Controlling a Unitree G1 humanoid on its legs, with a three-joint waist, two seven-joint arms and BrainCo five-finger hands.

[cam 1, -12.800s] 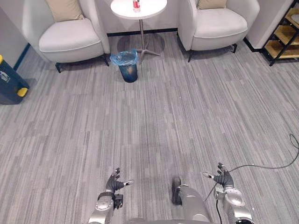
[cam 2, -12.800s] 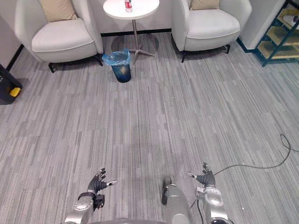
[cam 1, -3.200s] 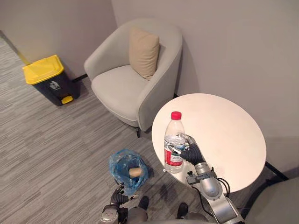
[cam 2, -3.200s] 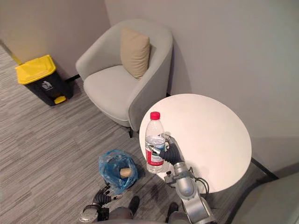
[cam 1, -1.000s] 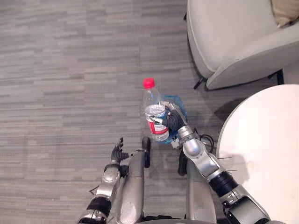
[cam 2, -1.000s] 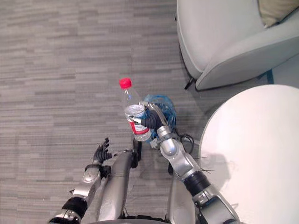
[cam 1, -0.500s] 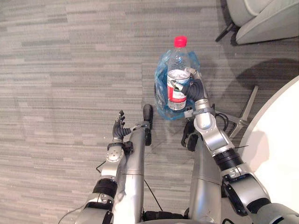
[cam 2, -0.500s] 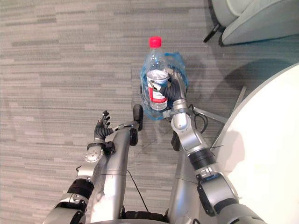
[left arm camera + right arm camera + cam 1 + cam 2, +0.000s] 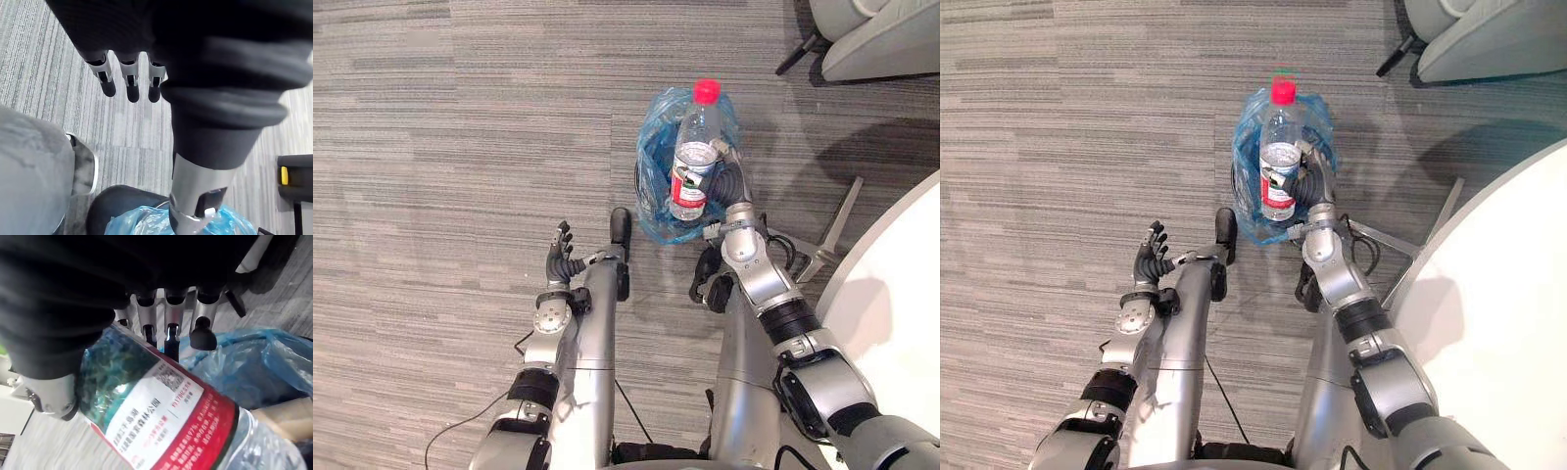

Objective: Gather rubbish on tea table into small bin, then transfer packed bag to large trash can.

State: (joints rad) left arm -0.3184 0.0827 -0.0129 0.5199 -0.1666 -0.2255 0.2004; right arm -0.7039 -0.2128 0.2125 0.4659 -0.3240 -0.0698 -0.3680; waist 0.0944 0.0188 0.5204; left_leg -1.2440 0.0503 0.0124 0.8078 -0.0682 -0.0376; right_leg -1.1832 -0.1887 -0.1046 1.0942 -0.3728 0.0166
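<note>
Bottle (image 9: 690, 157), clear plastic, probably light and crushable, is being held over the small bin (image 9: 650, 208), right hand (image 9: 732, 186) curled round its labelled middle.

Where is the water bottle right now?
In the left eye view the water bottle is gripped in the right hand over the blue-bagged small bin, left of the table.

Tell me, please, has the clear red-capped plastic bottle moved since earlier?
Yes. The bottle left the white round table and now hangs over the blue-bagged small bin, held in the right hand.
</note>
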